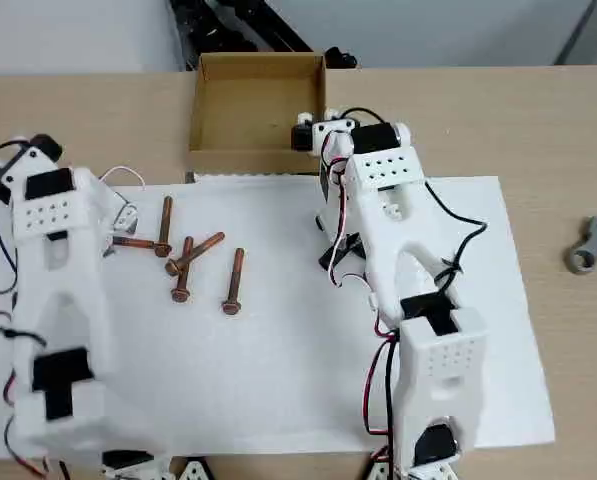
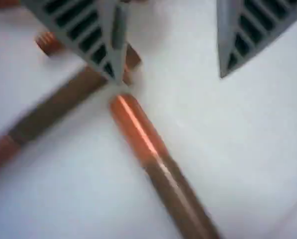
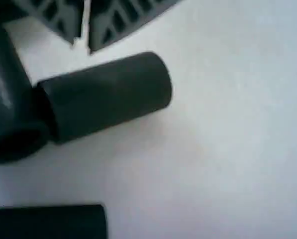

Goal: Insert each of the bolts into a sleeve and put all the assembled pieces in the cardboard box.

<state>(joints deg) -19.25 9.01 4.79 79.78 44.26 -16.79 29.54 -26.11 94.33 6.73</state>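
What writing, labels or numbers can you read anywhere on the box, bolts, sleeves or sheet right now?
None legible. No print shows on the cardboard box, the bolts, the sleeves or the white sheet.
The grey part off the sheet is too small to tell.

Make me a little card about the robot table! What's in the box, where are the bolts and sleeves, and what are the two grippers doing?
box: empty, beyond the sheet
bolts: five, loose on the sheet, none sleeved
left gripper: open over the bolts
right gripper: shut, holding nothing
sleeves: black, lying by the right gripper
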